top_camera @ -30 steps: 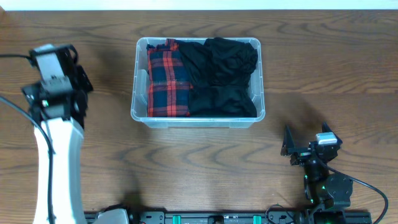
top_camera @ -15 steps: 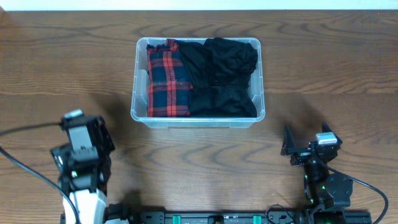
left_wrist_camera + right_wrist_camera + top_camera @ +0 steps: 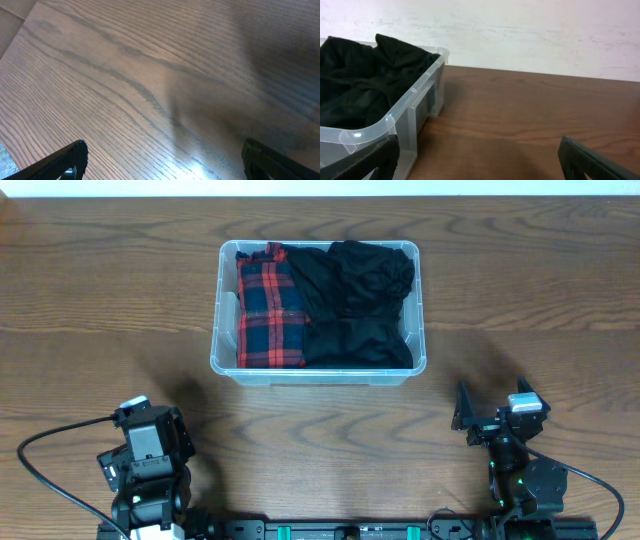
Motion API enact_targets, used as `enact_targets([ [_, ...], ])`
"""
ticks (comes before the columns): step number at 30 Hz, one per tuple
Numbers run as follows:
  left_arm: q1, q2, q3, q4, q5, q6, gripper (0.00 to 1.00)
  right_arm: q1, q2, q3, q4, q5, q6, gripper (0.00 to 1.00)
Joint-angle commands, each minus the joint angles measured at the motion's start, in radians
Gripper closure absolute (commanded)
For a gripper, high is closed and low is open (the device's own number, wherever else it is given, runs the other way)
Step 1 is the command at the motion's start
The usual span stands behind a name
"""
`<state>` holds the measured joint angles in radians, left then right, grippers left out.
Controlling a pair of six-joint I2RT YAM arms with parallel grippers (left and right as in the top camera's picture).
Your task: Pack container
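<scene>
Spread wide and holding nothing, left gripper (image 3: 164, 146) and right gripper (image 3: 490, 408) alike, parked low on the near side of the container (image 3: 318, 376), off its front-left and front-right corners and well apart from it. Set on the wooden table (image 3: 320, 450), ahead of both grippers and between them, and already packed: red-and-navy plaid garment (image 3: 268, 310) folded along the container's left wall, black garments (image 3: 360, 300) filling its middle and right. No loose clothing visible anywhere around the container. Judging from that, packing all but finished, with only a tidy close-out to manage. To do it well: hold both arms clear of the container's front wall, avoid any sweep liable to nudge the light plastic bin, and leave the jaws parted to avoid snagging cloth. Check the black heap by the container's far right corner, seen from the right wrist rising to about rim height. If needed, come in straight from above the container, press gently at the centre of the heap, and lift out vertically to avoid dragging fabric over the rim.
</scene>
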<state>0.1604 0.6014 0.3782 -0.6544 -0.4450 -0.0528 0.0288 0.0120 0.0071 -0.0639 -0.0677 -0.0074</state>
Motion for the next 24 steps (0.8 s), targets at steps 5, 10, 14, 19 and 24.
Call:
enact_targets([
  [5,-0.002,-0.046,-0.006,-0.003,0.055,-0.013,0.02,-0.012,-0.006,-0.002,-0.004,0.000,0.010,0.01],
  [10,-0.002,-0.059,-0.034,0.065,0.245,-0.013,0.02,-0.012,-0.006,-0.002,-0.004,0.000,0.010,0.01],
  [14,-0.002,-0.087,-0.090,0.222,0.385,-0.013,0.02,-0.012,-0.006,-0.002,-0.004,0.000,0.010,0.01],
  [19,-0.002,-0.111,-0.143,0.366,0.439,-0.013,0.02,-0.012,-0.006,-0.002,-0.004,0.000,0.010,0.01],
  [24,-0.003,-0.132,-0.174,0.442,0.489,-0.013,0.02,-0.012,-0.006,-0.002,-0.004,0.000,0.010,0.01],
])
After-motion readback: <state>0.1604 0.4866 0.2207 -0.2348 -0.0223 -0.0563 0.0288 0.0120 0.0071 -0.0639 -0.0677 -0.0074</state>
